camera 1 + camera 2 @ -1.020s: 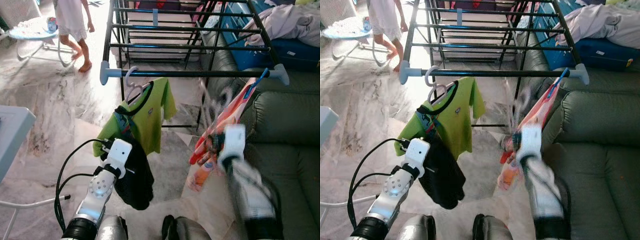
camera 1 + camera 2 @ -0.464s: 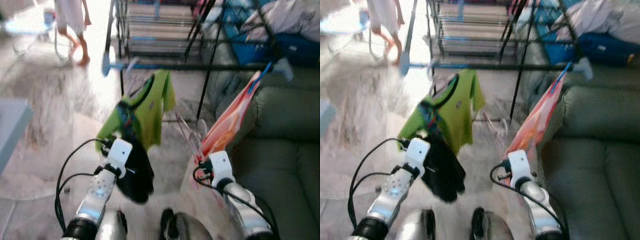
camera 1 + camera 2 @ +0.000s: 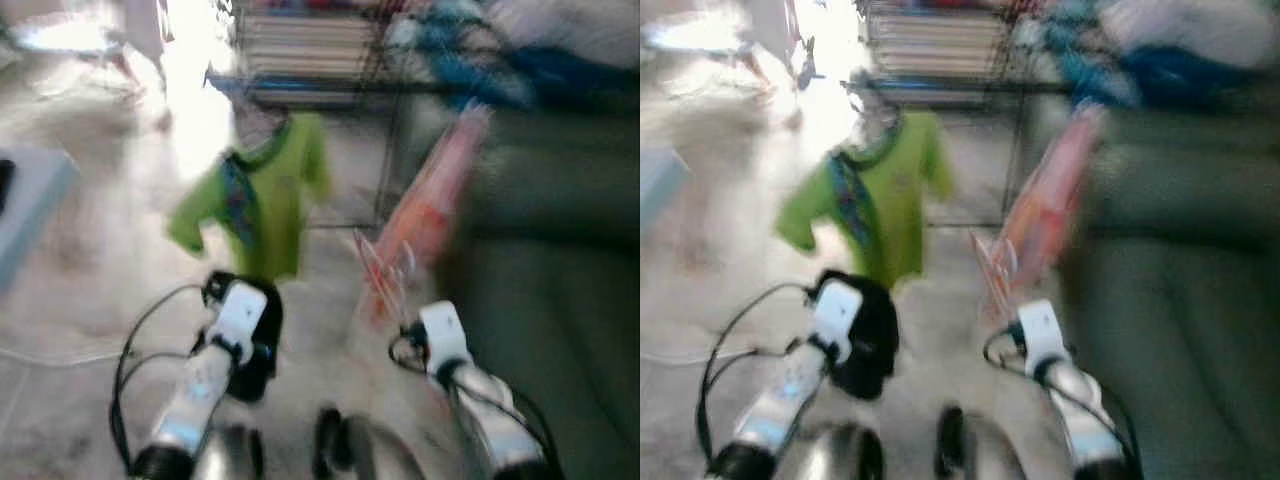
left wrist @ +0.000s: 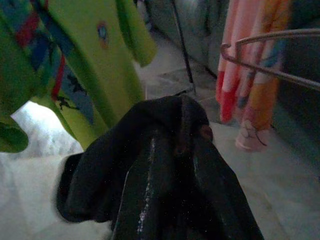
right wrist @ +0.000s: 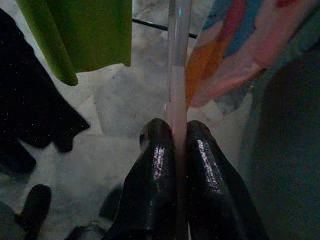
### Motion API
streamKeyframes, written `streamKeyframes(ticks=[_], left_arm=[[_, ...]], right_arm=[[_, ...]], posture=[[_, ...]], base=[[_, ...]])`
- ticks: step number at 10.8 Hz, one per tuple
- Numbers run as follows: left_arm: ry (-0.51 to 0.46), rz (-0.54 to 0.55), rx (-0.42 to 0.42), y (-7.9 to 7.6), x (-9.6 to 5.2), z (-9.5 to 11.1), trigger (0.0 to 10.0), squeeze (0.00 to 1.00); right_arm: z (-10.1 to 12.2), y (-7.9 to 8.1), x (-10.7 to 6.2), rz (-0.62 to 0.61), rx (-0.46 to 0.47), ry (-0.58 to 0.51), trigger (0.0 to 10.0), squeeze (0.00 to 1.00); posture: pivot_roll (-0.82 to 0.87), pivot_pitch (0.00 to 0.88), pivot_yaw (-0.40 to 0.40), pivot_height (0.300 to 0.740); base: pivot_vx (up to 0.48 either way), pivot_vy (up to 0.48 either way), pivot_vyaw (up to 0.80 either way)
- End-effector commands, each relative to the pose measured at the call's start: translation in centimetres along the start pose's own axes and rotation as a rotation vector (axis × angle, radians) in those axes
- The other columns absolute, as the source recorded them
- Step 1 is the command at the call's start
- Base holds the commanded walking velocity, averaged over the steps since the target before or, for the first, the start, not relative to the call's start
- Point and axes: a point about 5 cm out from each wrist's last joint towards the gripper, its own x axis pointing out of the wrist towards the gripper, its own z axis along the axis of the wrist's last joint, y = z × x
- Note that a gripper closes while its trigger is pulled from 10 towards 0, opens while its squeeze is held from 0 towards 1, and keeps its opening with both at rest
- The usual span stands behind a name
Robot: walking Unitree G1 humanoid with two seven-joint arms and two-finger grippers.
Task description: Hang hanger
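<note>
The right tool (image 5: pixel 172 137) pinches a pale pink hanger (image 5: pixel 176 60), whose bar runs straight away between the fingers toward the orange garment (image 4: pixel 252 95). The left tool (image 4: pixel 170 150) is pressed shut on a black cloth (image 4: pixel 125 165), below the green shirt (image 3: pixel 262 195). The blurred head views show the rack (image 3: pixel 320 80) and sofa (image 3: pixel 560 260).

Two hung garments, green shirt (image 3: pixel 262 190) and pink-orange one (image 3: pixel 430 205); one black cloth (image 4: pixel 145 150); one held hanger (image 5: pixel 177 75).
</note>
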Motion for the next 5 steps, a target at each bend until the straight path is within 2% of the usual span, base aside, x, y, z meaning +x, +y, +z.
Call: streamKeyframes(ticks=[1, 5], left_arm=[[-0.026, -0.003, 0.009, 0.1, 0.0, 0.4, 10.0, 0.0], [0.025, 0.017, 0.035, 1.8, -1.4, -1.1, 10.0, 0.0]], right_arm=[[0.0, -0.2, 0.0, -0.009, -0.002, -0.005, 0.0, 0.0], [-0.2, -0.1, 0.1, -0.003, 0.014, -0.006, 0.0, 0.0]], posture=[[0.02, 0.113, -0.069, 0.74], [0.02, 0.115, -0.068, 0.74]], base=[[-0.382, 0.0, 0.0], [-0.311, 0.0, 0.0]])
